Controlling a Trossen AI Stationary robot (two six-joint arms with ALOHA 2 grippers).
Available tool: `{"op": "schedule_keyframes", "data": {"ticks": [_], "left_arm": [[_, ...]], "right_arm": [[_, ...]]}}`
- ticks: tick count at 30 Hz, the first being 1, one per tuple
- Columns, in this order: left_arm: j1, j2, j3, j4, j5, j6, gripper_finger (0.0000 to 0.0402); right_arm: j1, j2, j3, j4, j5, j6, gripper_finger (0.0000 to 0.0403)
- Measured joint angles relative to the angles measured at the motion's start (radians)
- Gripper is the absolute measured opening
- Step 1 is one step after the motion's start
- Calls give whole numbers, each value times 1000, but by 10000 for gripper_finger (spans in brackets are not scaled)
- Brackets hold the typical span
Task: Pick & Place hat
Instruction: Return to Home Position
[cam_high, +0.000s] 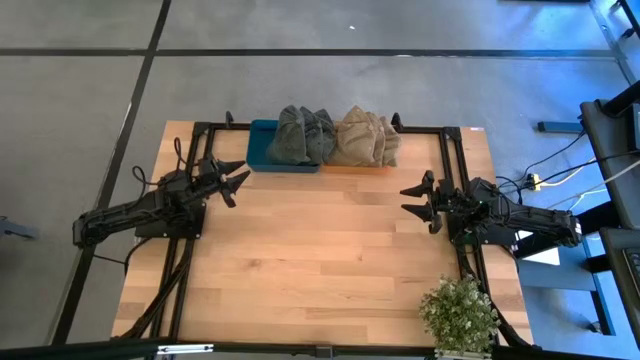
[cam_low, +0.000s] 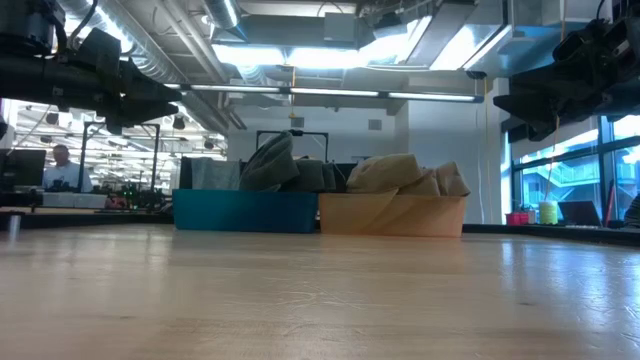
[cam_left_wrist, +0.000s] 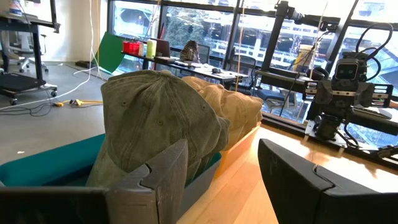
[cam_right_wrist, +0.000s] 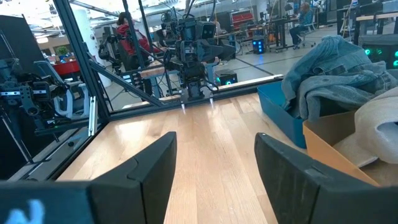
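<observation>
Grey-green hats (cam_high: 303, 137) are piled in a blue bin (cam_high: 262, 158) at the table's far edge; tan hats (cam_high: 364, 138) fill an orange-tan bin (cam_low: 392, 214) beside it. In the left wrist view a green hat (cam_left_wrist: 158, 118) sits in the blue bin just ahead of the fingers. My left gripper (cam_high: 240, 182) hovers open above the table, left of and near the blue bin. My right gripper (cam_high: 418, 200) hovers open over the table's right part, nearer than the tan bin. Neither touches anything.
A potted plant (cam_high: 459, 315) stands at the table's near right corner. Black frame rails (cam_high: 452, 160) run along the left, right and far sides. Bare wood (cam_high: 320, 250) spreads between the arms. A person sits far off in the room (cam_low: 62, 170).
</observation>
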Motion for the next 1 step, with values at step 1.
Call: {"op": "schedule_keyframes", "data": {"ticks": [1], "left_arm": [[0,0,0,0,0,0,191]], "right_arm": [[0,0,0,0,0,0,218]]}}
